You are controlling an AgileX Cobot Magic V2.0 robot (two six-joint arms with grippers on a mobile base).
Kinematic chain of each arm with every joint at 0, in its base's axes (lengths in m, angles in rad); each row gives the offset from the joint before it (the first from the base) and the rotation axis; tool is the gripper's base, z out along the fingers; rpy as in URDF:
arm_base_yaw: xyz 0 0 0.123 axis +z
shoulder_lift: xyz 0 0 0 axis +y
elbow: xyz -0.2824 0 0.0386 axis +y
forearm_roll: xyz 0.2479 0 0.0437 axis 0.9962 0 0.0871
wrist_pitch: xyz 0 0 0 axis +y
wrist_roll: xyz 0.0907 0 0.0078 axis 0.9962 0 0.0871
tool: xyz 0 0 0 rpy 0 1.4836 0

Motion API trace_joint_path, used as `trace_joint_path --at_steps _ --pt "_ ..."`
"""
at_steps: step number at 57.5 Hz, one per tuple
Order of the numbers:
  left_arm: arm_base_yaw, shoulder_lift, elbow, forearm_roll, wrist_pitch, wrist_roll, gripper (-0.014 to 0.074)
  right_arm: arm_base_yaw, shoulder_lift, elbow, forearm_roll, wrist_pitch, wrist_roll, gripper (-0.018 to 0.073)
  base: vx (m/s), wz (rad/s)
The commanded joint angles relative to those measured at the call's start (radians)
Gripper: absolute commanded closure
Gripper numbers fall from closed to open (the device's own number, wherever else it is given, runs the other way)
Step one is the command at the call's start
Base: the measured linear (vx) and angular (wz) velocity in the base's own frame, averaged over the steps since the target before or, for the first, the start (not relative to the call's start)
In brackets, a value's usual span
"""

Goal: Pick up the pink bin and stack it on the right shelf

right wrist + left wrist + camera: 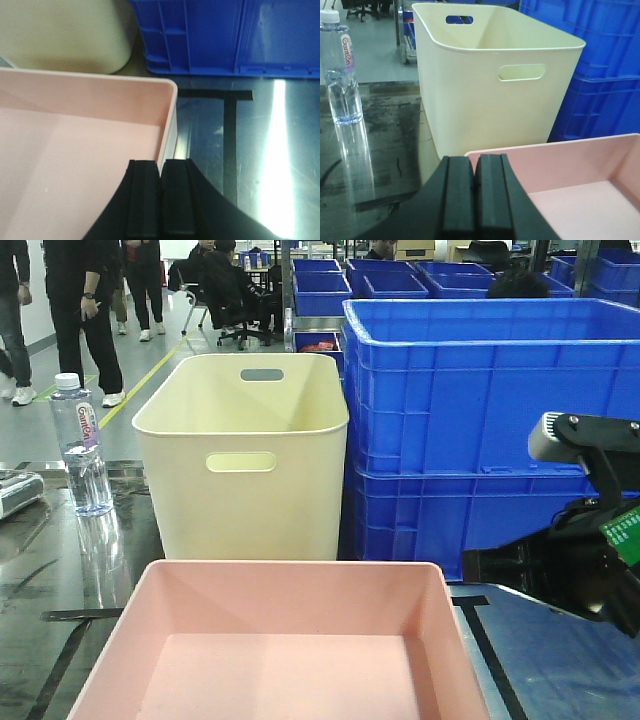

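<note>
The pink bin (285, 640) is located nearest the front camera, resting on the dark glossy tabletop (560, 650) that is marked with black tape lines (229, 125). In the right wrist view, the right end effector (161, 200) is seen with its two black pads pressed together over the bin's right wall, nothing in between them; the wall is thus not gripped. In the left wrist view, the left end effector (475, 200) is seen with its pads closed against each other at the bin's left near edge; whether any wall is clamped between them cannot be told. In the front view, the right arm (580, 560) is visible at the bin's right side. Directly behind the bin, a taller cream tub (245, 455) with slot handles is placed upright. To the right of the tub, ribbed blue crates (490, 430) are stacked, close beside it. To the left of the tub, a clear water bottle (80, 445) stands upright on the tabletop. Farther back, more blue crates and several persons (85, 310) are seen on the floor.
</note>
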Motion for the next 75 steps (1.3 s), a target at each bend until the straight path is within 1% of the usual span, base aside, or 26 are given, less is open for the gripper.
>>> trace_joint_path --at_steps 1,2,4,5,7,9,15,23,44,47,51,54,55,56,58,59,60,61,62,65,68,71,75 --pt "-0.005 -0.018 -0.025 -0.023 -0.071 0.002 0.0605 -0.001 -0.029 -0.027 0.055 -0.011 0.023 0.0572 0.0 0.0" --pt "-0.005 -0.018 -0.025 -0.023 -0.071 0.002 0.0605 -0.001 -0.029 -0.027 0.083 -0.002 0.035 0.0571 0.0 0.0" --pt "-0.005 -0.018 -0.025 -0.023 -0.07 0.002 0.0605 -0.001 -0.028 -0.027 0.173 0.014 0.062 0.0572 0.0 0.0" --pt "-0.005 -0.016 -0.025 -0.023 -0.069 0.002 0.0605 -0.001 -0.026 -0.027 0.195 0.014 0.06 0.0572 0.0 0.0" --pt "-0.005 -0.016 -0.025 -0.023 -0.069 0.002 0.0605 -0.001 -0.02 -0.027 0.222 -0.009 0.036 0.0572 0.0 0.0" --pt "-0.005 -0.016 -0.025 -0.023 -0.069 0.002 0.0605 -0.001 -0.014 -0.027 0.227 -0.037 0.023 0.0572 0.0 0.0" --pt "-0.005 -0.016 -0.025 -0.023 -0.069 0.002 0.0605 -0.001 -0.002 -0.027 0.192 -0.118 -0.019 0.0571 0.0 0.0" --pt "-0.005 -0.016 -0.025 -0.023 -0.069 0.002 0.0604 -0.001 0.001 -0.027 0.139 -0.12 -0.038 0.0571 0.0 0.0" --pt "-0.005 -0.016 -0.025 -0.023 -0.066 0.002 0.0604 -0.001 0.001 -0.027 0.139 -0.12 -0.037 0.0571 0.0 0.0" --pt "-0.005 -0.019 -0.025 -0.012 -0.066 0.002 0.0604 -0.001 0.001 -0.027 0.139 -0.12 -0.037 0.0571 0.0 0.0" --pt "-0.005 -0.04 -0.025 0.057 -0.064 -0.008 0.0604 -0.001 0.001 -0.027 0.139 -0.12 -0.037 0.0571 0.0 0.0" --pt "-0.005 -0.073 -0.012 0.139 -0.051 -0.051 0.0604 -0.001 0.001 -0.027 0.139 -0.12 -0.037 0.0571 0.0 0.0" --pt "-0.005 -0.083 -0.009 0.149 -0.051 -0.058 0.0604 -0.001 0.001 -0.027 0.139 -0.12 -0.037 0.0571 0.0 0.0" --pt "-0.005 -0.097 0.009 0.192 -0.051 -0.095 0.0604 -0.001 0.001 -0.027 0.139 -0.12 -0.037 0.0571 0.0 0.0" --pt "-0.004 -0.125 0.037 0.248 -0.059 -0.141 0.0604 -0.001 0.001 -0.027 0.139 -0.12 -0.037 0.0571 0.0 0.0" --pt "-0.004 -0.137 0.057 0.282 -0.065 -0.193 0.0604 -0.001 0.001 -0.027 0.139 -0.12 -0.037 0.0571 0.0 0.0" --pt "-0.004 -0.155 0.072 0.305 -0.07 -0.221 0.0604 -0.001 0.001 -0.027 0.139 -0.12 -0.037 0.0571 0.0 0.0" --pt "-0.004 -0.18 0.105 0.353 -0.082 -0.28 0.0604 -0.001 0.001 -0.027 0.139 -0.12 -0.037 0.0571 0.0 0.0" --pt "-0.004 -0.194 0.123 0.377 -0.089 -0.311 0.0604 -0.001 0.001 -0.027 0.139 -0.12 -0.037 0.0571 0.0 0.0" --pt "-0.004 -0.258 0.209 0.484 -0.113 -0.438 0.0604 -0.001 0.001 -0.027 0.139 -0.12 -0.037 0.0571 0.0 0.0" --pt "-0.004 -0.313 0.292 0.566 -0.136 -0.525 0.0604 -0.001 0.001 -0.027 0.139 -0.12 -0.037 0.0571 0.0 0.0" --pt "-0.004 -0.382 0.366 0.623 -0.157 -0.577 0.0604 -0.001 0.001 -0.027 0.139 -0.12 -0.037 0.0571 0.0 0.0" --pt "0.004 -0.487 0.474 0.675 -0.177 -0.589 0.0604 -0.001 0.001 -0.027 0.139 -0.12 -0.037 0.0571 0.0 0.0"
